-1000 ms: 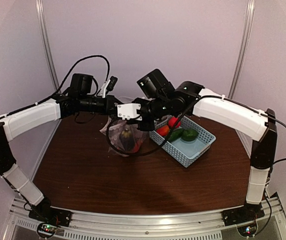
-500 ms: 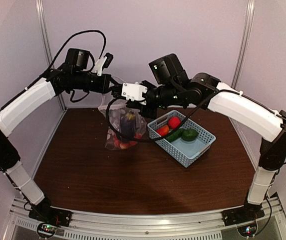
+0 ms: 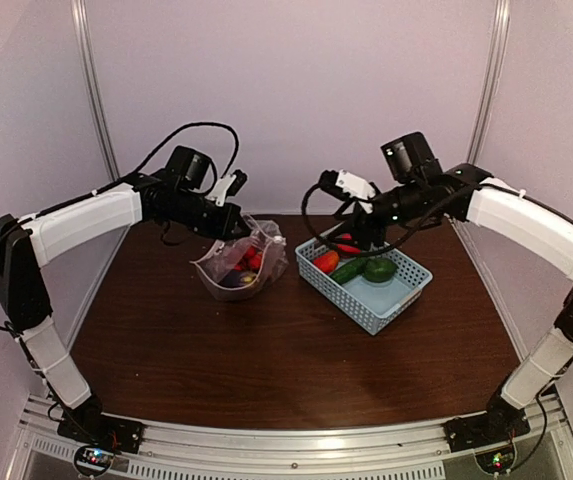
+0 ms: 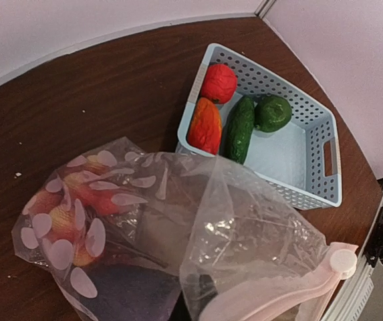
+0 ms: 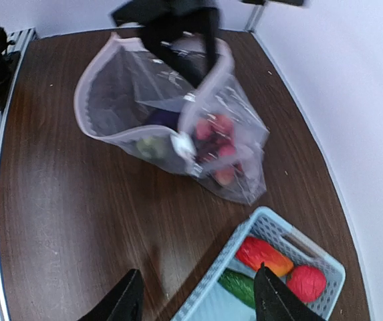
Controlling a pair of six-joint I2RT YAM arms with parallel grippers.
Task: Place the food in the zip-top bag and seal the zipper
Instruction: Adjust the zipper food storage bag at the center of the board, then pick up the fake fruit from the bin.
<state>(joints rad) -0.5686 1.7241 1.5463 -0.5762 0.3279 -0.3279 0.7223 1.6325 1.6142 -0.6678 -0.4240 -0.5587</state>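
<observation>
1. Pale lilac walls close in a dark brown wooden table [image 3: 266, 370]; on it stands a light blue slotted plastic basket [image 3: 398, 302], the landmark for everything below.
2. The clear crinkly zip-top bag [image 3: 234, 272], printed with pale round spots, lies just beside the basket on the left arm's side; small red toy strawberries [image 4: 64, 214] and a dark purple eggplant [image 4: 128, 294] sit inside it; its thin pale pink zipper [image 4: 271, 301] gapes, unsealed.
3. The left gripper [image 3: 248, 230] is pinched together on the bag's mouth edge, holding that rim up.
4. The right gripper [image 5: 199, 294] hangs above the basket's bag-side end; its fingers stand apart with nothing between them.
5. Inside the basket, a round red toy fruit [image 4: 218, 81], an orange-red piece [image 4: 206, 126], a long green cucumber [image 4: 240, 129] and a round green pepper [image 4: 273, 112] crowd the end nearest the bag.
6. Judged from this, the right arm is far nearer the remaining food, which lies just below its fingers; the cucumber's long axis runs parallel to the basket's short wall, so the fingers should close across it; the bag's mouth waits just past that wall.
</observation>
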